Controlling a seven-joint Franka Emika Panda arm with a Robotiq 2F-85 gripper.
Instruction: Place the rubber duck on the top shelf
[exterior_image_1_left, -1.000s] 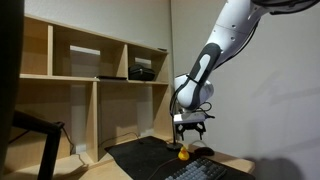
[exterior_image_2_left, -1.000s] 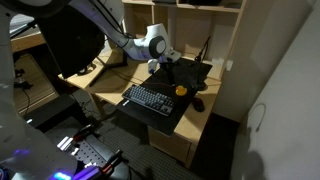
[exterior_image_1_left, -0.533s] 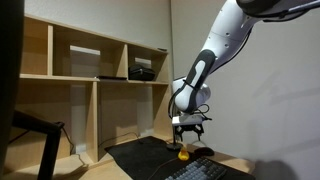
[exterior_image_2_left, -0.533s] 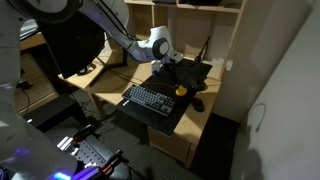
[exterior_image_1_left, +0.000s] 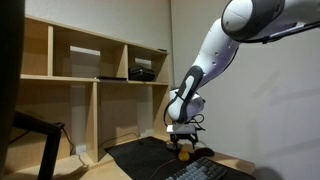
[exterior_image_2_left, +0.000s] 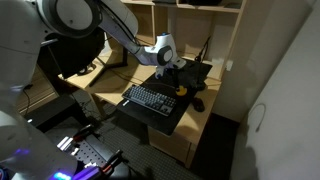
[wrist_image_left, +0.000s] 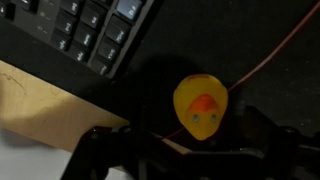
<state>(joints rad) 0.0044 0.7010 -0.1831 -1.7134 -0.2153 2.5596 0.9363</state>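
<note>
- We are looking at a pale plywood shelving unit (exterior_image_1_left: 95, 100) standing against the wall; its top shelf (exterior_image_1_left: 75, 62) is running as a row of open cubbies split by upright panels, and a dark object (exterior_image_1_left: 142, 71) is sitting in one cubby at the end nearer the arm.
- The white Panda arm (exterior_image_1_left: 215, 50) is bending down from above toward the tabletop (exterior_image_2_left: 108, 93), well apart from the top shelf.
- A black mat (exterior_image_2_left: 163, 118) is lying on the tabletop and is carrying a black keyboard (exterior_image_2_left: 151, 99).
- The claw (wrist_image_left: 185, 150) is hanging low over the mat just beyond the keyboard, its fingers (wrist_image_left: 97, 145) spread wide on either side of the duck; we are not seeing them touching it.
- The rubber duck (wrist_image_left: 200, 106) is sitting on the dark mat between the spread fingers, yellow with an orange beak; in both exterior views it is showing directly under the claw (exterior_image_1_left: 184, 154) (exterior_image_2_left: 181, 90).
- A thin red cable (wrist_image_left: 270, 50) is running across the mat just beside the duck.
</note>
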